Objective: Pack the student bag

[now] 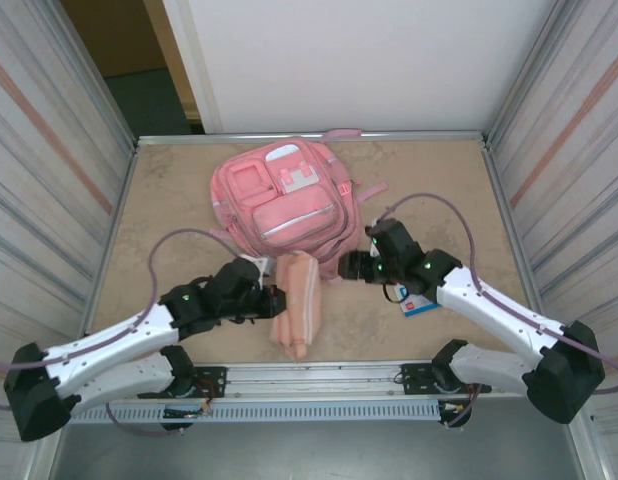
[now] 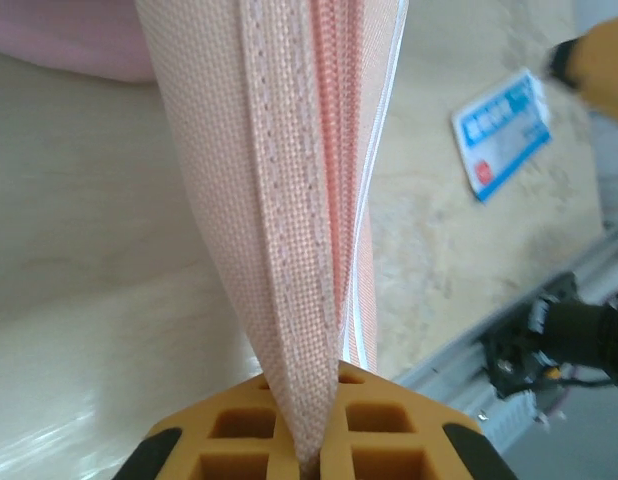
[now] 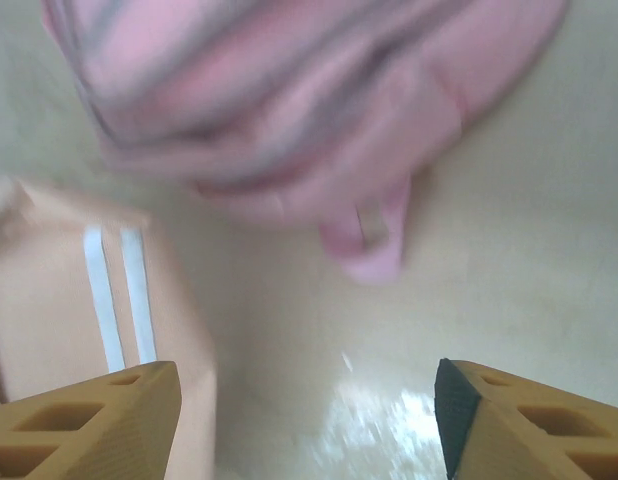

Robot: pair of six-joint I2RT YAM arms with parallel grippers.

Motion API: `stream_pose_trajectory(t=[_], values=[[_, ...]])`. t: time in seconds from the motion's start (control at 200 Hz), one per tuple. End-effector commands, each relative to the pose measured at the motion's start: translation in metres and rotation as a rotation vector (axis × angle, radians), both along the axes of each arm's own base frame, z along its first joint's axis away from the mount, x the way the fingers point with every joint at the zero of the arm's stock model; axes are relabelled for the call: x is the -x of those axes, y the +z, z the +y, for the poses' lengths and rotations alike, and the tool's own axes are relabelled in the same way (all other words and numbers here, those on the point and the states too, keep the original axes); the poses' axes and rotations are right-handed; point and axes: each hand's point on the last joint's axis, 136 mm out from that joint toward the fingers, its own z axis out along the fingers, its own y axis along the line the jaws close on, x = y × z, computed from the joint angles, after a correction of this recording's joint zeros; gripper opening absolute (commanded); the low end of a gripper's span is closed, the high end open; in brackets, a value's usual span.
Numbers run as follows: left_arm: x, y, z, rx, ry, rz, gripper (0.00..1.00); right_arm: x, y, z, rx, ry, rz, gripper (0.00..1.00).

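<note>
Two arms reach in from the near edge of the counter. Nearest, the left end effector is clamped on a small oblong pink pencil case. The left wrist view shows the case's woven fabric and zip seam pinched tight between the yellow fingers. The case lies lengthwise between the two arms, its far end at or just beside the bottom edge of the student bag. A little farther in and to the right, the right end effector hangs with its fingers spread apart and nothing between them, near the case's far end and the bag's lower right corner. A blue and white card lies flat on the counter, partly under the right arm. In the right wrist view the case, with two white stripes, sits at the left and the bag is a pink blur above. A small pink tab hanging from the bag may be a strap end or a zip pull; the blur makes it hard to tell. Farthest, the student bag lies flat with its front pockets up, in the middle of the counter toward the back wall, its top handle at the far edge.
</note>
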Motion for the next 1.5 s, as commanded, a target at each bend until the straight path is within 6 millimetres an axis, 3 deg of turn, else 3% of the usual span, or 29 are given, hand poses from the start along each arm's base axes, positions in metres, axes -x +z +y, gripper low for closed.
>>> stream_pose_trajectory(t=[0.0, 0.145, 0.241, 0.356, 0.471, 0.732, 0.787, 0.887, 0.992, 1.143, 1.178, 1.238, 1.278, 1.328, 1.493], values=[[0.006, -0.008, 0.062, -0.208, 0.106, 0.021, 0.0, -0.04, 0.008, -0.007, 0.007, -0.154, 0.008, 0.69], [0.012, 0.002, 0.094, -0.231, 0.201, 0.041, 0.0, -0.084, -0.007, 0.025, -0.242, -0.21, 0.164, 0.69], [0.011, 0.002, 0.11, -0.248, 0.264, 0.047, 0.0, -0.108, -0.02, 0.045, -0.294, -0.208, 0.187, 0.69], [0.005, 0.003, 0.118, -0.248, 0.311, 0.058, 0.0, -0.13, -0.026, 0.07, -0.32, -0.171, 0.209, 0.65], [0.0, 0.004, 0.12, -0.249, 0.32, 0.056, 0.0, -0.147, -0.031, 0.083, -0.325, -0.153, 0.196, 0.57], [-0.011, 0.008, 0.112, -0.213, 0.309, 0.04, 0.0, -0.155, -0.044, 0.092, -0.343, -0.162, 0.258, 0.33], [-0.012, 0.009, 0.11, -0.205, 0.307, 0.036, 0.0, -0.152, -0.044, 0.092, -0.347, -0.164, 0.279, 0.35], [-0.013, 0.012, 0.11, -0.201, 0.304, 0.026, 0.0, -0.15, -0.044, 0.083, -0.319, -0.194, 0.279, 0.48], [-0.016, 0.012, 0.104, -0.175, 0.297, 0.019, 0.0, -0.157, -0.054, 0.074, -0.308, -0.223, 0.299, 0.52], [-0.017, 0.011, 0.093, -0.134, 0.268, 0.039, 0.0, -0.171, -0.071, 0.077, -0.305, -0.226, 0.302, 0.52], [-0.017, 0.011, 0.092, -0.13, 0.269, 0.037, 0.0, -0.174, -0.073, 0.08, -0.316, -0.219, 0.302, 0.48], [-0.018, 0.012, 0.093, -0.121, 0.275, 0.031, 0.0, -0.178, -0.072, 0.087, -0.332, -0.203, 0.302, 0.34], [-0.018, 0.014, 0.092, -0.112, 0.275, 0.027, 0.0, -0.178, -0.067, 0.091, -0.348, -0.182, 0.294, 0.22], [-0.018, 0.016, 0.091, -0.103, 0.271, 0.021, 0.0, -0.177, -0.055, 0.097, -0.358, -0.155, 0.27, 0.14], [-0.02, 0.016, 0.089, -0.095, 0.272, 0.02, 0.0, -0.165, -0.02, 0.104, -0.386, -0.122, 0.227, 0.06]])
